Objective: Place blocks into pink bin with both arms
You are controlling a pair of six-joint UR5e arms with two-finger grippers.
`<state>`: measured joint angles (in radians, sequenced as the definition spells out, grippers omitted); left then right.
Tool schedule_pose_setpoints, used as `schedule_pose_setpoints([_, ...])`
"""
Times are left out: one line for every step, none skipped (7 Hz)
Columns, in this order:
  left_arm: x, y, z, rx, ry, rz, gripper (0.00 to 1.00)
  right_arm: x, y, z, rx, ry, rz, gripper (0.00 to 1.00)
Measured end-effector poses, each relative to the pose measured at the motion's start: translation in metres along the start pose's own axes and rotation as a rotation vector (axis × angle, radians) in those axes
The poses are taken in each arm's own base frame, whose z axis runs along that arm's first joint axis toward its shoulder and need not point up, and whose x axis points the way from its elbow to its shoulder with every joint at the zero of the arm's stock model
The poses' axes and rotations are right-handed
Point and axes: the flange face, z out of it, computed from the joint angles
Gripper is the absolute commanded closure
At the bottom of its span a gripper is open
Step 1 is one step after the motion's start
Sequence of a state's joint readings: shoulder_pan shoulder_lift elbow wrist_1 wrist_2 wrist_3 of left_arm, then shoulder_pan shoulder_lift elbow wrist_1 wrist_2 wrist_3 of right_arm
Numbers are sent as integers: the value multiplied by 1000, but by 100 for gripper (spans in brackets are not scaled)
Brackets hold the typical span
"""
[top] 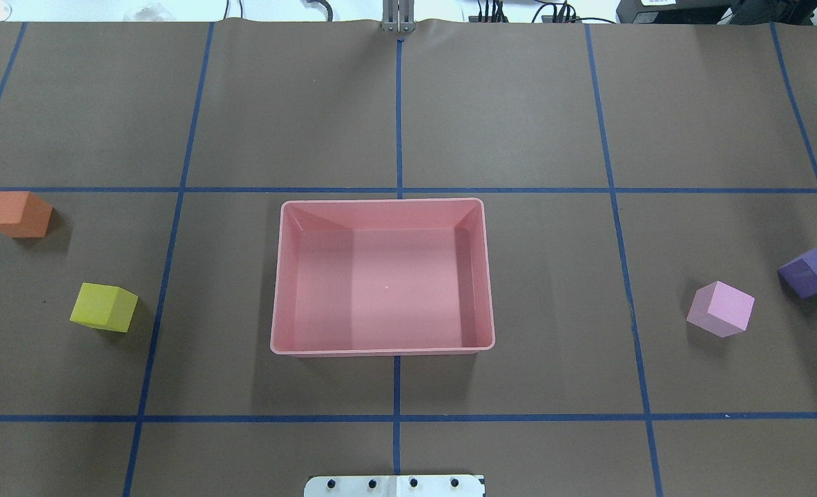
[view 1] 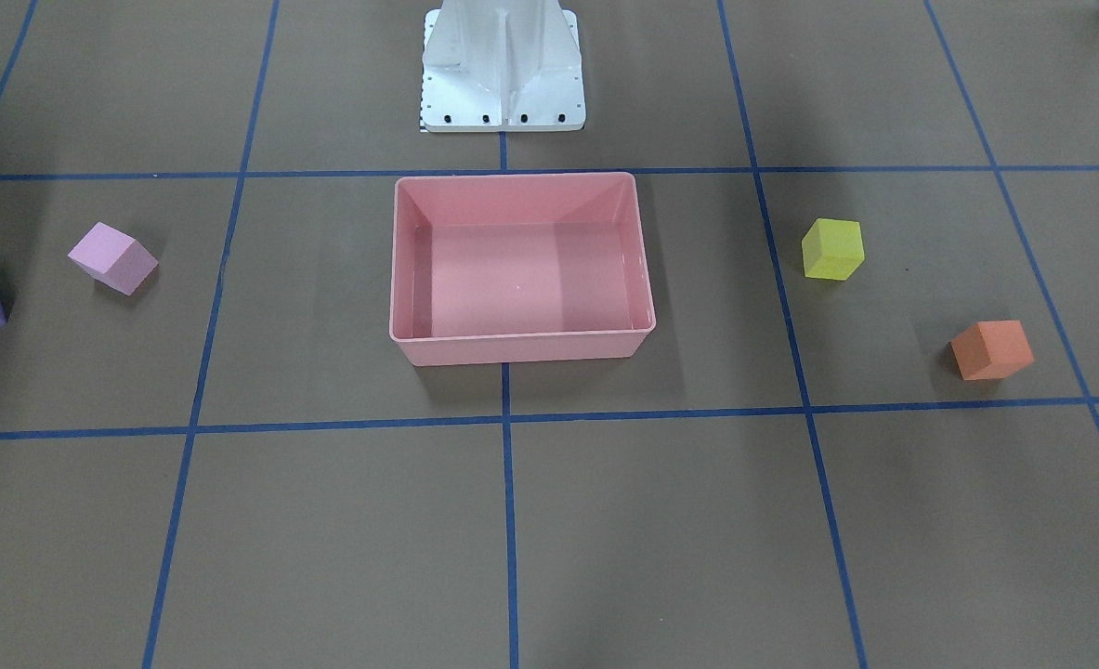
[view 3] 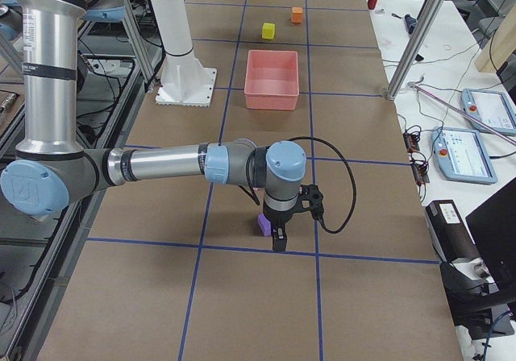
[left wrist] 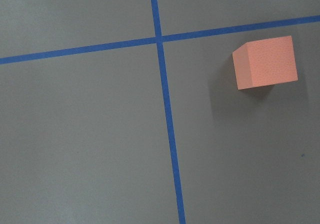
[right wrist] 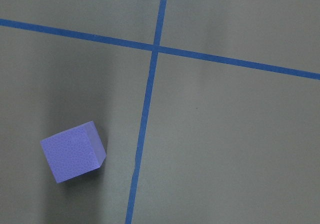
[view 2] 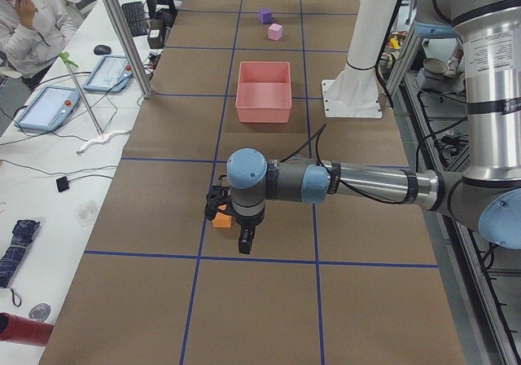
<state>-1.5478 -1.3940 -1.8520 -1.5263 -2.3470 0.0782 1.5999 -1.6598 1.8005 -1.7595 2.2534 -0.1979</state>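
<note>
Closest in the left side view is the left arm [view 2: 366, 184], stretched well above the table [top: 518, 103]. Its gripper [view 2: 244, 241] points down from well above the height of the orange block [view 2: 221, 218]. From that angle I cannot tell whether the jaws are parted or closed.

The right arm [view 3: 161, 168] fills the right side view in the same pose. Its gripper [view 3: 279, 238] hangs well above the height of the purple block [view 3: 264, 225], and its jaw state cannot be judged either.

Neither arm shows in the overhead or front views.

Blue tape [top: 398, 117] marks the brown table into squares, and the white stand [view 1: 503, 70] sits at the robot's edge.

The bin [top: 387, 283] rests at the centre, just in front of the stand, across a tape line.

All four blocks lie on the table outside the bin, well apart from it. On the robot's left are the orange block and, nearer the bin, the yellow block [top: 104, 307]. On its right are the pink block [top: 721, 308] and, farther out, the purple block.
</note>
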Motion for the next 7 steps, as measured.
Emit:
schedule_pose_setpoints([2,-1,-2,4,-1,4,0,0,0,0,1,-1,0,0])
schedule_pose_setpoints([6,-1,-6,10,-2,10,0,-1,0,0,1,-2,-1,0])
schedule_pose_setpoints([7,-1,-7,13,-3,11,0,-1,0,-1,3,-3,-2,0])
schedule_pose_setpoints([8,-2,-8,14,-4,11,0,-1,-1,-1,4,-3,-4,0])
schedule_pose_setpoints([10,-4,-10,20,-4,13,0,-2,-1,-2,6,-5,-6,0])
schedule_pose_setpoints([17,-7,-18,36,-4,25,0,-5,-3,-5,14,-6,-13,0])
schedule_pose_setpoints([27,-14,-29,62,-6,48,0,-11,-7,-14,32,-3,-28,0])
